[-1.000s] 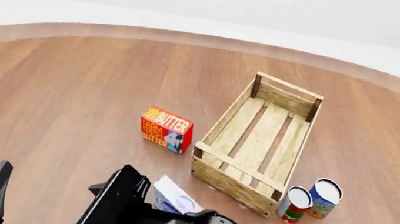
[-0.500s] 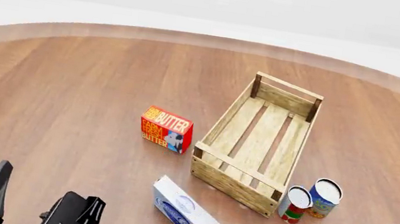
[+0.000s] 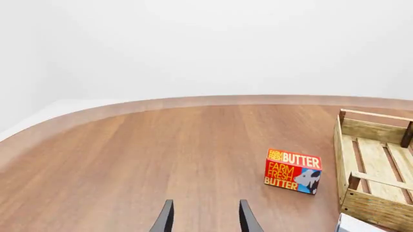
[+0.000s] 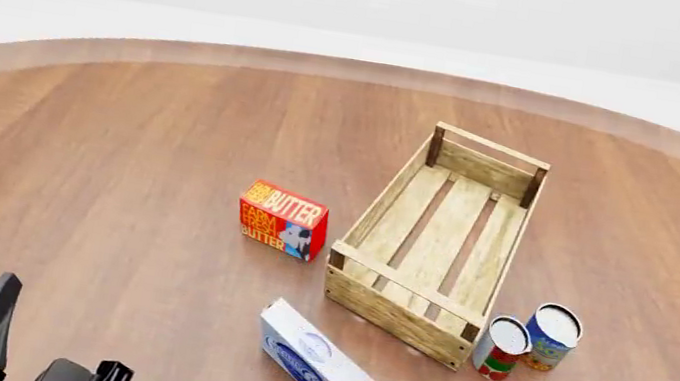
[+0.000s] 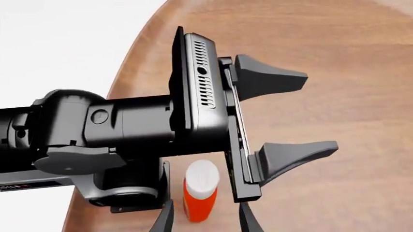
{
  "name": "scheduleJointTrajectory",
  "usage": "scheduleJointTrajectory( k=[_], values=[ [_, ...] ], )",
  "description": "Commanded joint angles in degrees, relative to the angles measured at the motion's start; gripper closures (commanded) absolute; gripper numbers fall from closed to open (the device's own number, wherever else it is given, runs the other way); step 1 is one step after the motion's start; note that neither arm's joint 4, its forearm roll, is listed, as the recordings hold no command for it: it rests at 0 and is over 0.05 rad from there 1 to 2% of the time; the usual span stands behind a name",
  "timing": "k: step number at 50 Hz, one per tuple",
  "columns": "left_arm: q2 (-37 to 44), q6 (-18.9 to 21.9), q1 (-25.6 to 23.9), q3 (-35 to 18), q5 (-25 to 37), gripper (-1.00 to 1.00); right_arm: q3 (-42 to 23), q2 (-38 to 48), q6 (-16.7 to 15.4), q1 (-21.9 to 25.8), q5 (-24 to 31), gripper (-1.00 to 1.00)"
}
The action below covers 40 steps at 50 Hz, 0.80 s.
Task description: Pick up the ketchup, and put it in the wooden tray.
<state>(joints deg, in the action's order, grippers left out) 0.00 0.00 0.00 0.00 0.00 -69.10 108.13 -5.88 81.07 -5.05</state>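
Your right gripper [image 5: 205, 220], fingers parted and empty, hangs over the red-orange, white-capped ketchup bottle [image 5: 199, 192] beside the open left gripper [image 5: 284, 116]; descend carelessly and you probably clip that arm or topple it.

The ketchup [image 5: 200, 191] stands between the right claw's [image 5: 205, 217] parted fingers (under the left arm [image 5: 116, 130]).

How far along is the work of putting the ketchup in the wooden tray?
Done: nothing yet; the wooden tray holds nothing. In hand: the right gripper is open and lined up with the ketchup near the table edge, without gripping it. Left to do: closing on the bottle, lifting it, carrying it to the tray and releasing it. The left gripper is open and holds nothing.
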Motion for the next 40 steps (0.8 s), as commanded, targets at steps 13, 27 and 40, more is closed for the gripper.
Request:
scheduleJointTrajectory(
  k=[13,27,40],
  values=[
    [0.0,0.0,0.0,0.0,0.0,-1.0,-2.49,4.78,0.98,0.59,-1.38,-1.0],
    [0.0,0.0,0.0,0.0,0.0,-1.0,-3.53,8.09,1.63,1.1,-2.75,-1.0],
    [0.0,0.0,0.0,0.0,0.0,-1.0,-3.01,12.97,2.97,0.34,-5.81,-1.0]
  ],
)
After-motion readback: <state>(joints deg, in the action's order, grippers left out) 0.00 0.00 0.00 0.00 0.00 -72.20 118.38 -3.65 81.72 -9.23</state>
